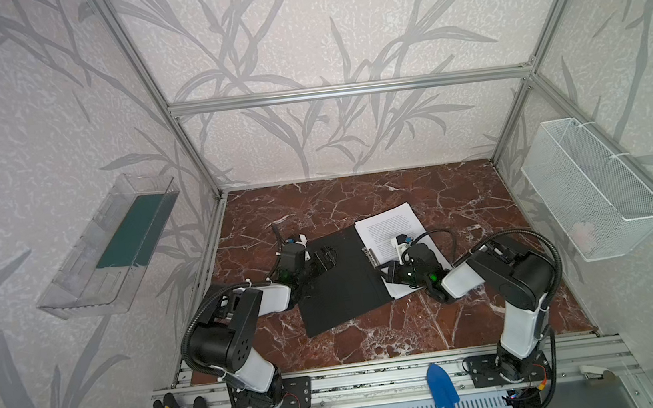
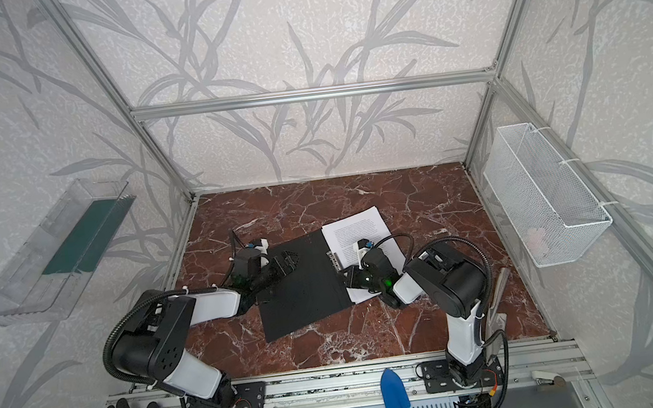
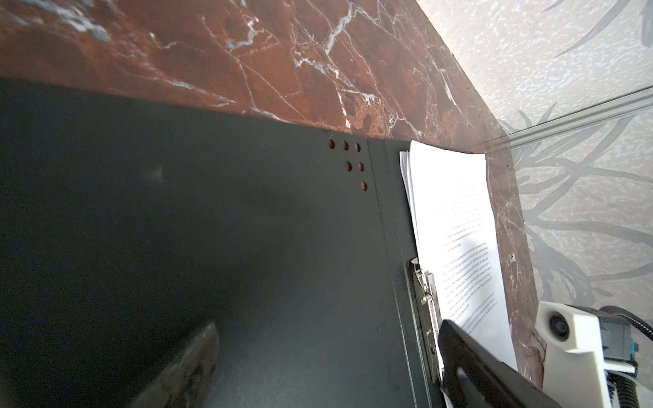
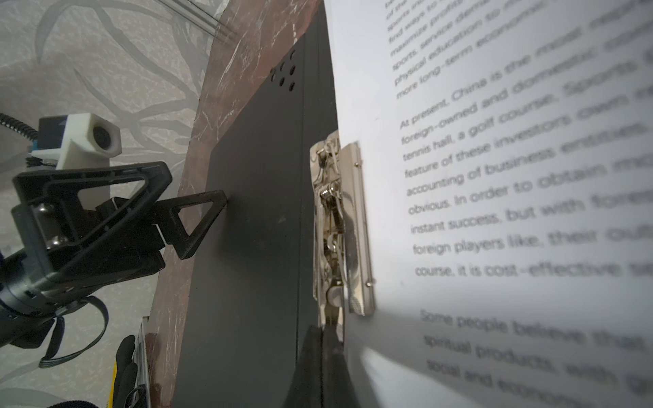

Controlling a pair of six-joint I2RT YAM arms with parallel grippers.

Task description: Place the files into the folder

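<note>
Folder [image 1: 343, 291] lies open and flat on the table [image 1: 435, 326], mid-workspace, slightly skewed, as both top views show. Left cover is bare black. Files [image 1: 388, 227] are stacked text-up on the right half, hiding most of it, with their inner edge along the spine at the clip [image 1: 370, 255]. Can't tell if the clip actually clamps the sheets

Left gripper [image 1: 324, 255]: spread wide over the left cover, holding nothing. In the right wrist view one fingertip [image 4: 221, 201] touches the cover near its outer edge and the other finger is off the surface

Right gripper [image 1: 387, 271]: fingers pressed together, tips at the near end of the clip [image 4: 339, 226], on the spine between cover and files. Can't tell if anything is pinched between them
</note>
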